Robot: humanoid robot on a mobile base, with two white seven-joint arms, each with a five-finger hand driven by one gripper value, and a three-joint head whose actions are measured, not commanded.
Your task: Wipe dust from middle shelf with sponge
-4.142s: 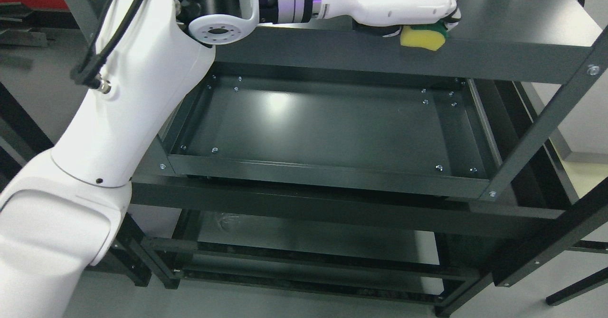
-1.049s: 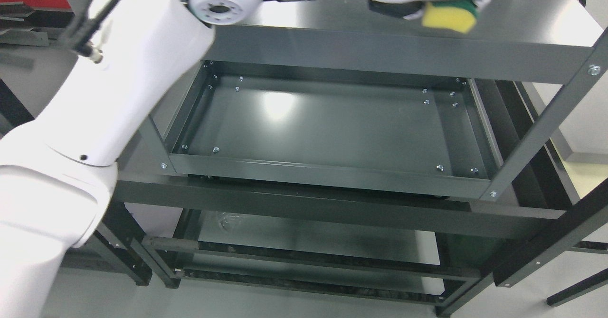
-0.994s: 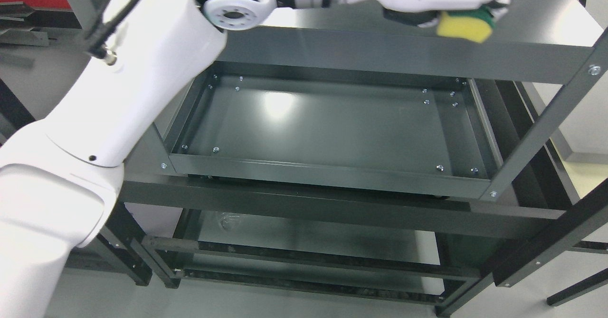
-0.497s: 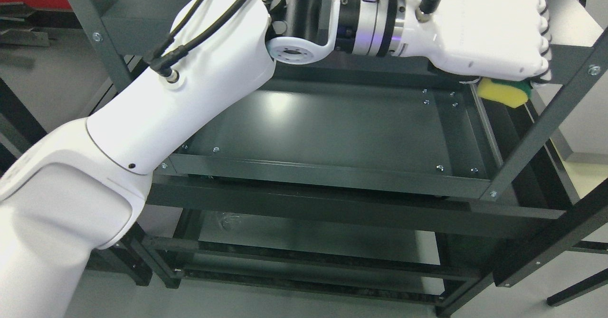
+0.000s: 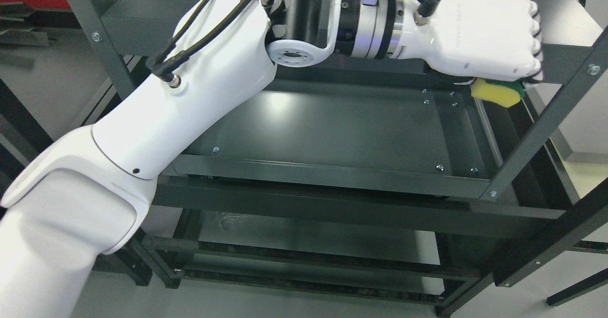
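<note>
Head view: sponge held at upper right, above the middle shelf

Nearest, at lower left of the frame, the left arm rises toward the rack. Beyond it the middle shelf (image 5: 332, 133) lies bare across the centre, its long axis running left to right. Nearer than the shelf, at upper right, the left hand (image 5: 484, 38) has its fingers (image 5: 536, 47) clenched on the sponge (image 5: 496, 92), which pokes out beneath the fist in line with the shelf's far right corner. The shelf surface lies down and left of the sponge. No right arm shows.

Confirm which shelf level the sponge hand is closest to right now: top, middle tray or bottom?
The top shelf, near the right end of its front edge. The left hand grips the sponge in front of the top shelf edge; the bottom shelf lies far below.
</note>
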